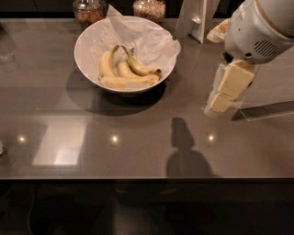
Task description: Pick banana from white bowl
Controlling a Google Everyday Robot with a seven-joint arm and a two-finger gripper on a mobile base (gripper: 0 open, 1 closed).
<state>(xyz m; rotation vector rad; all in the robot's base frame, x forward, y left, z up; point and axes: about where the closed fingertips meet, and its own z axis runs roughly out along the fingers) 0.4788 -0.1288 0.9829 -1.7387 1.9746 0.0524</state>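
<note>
The white bowl (87,41) stands at the back left of the grey table, lined with crumpled white paper (147,41). A bunch of yellow bananas (121,75) lies inside it, stems pointing to the back. My gripper (223,96), cream-coloured under the white arm (262,27), hangs above the table to the right of the bowl. It is about a bowl's width away from the bananas and holds nothing that I can see.
Two glass jars (89,10) (149,8) stand behind the bowl. A white upright stand (195,18) is at the back, right of the bowl. The table's front edge (138,178) runs across the lower view.
</note>
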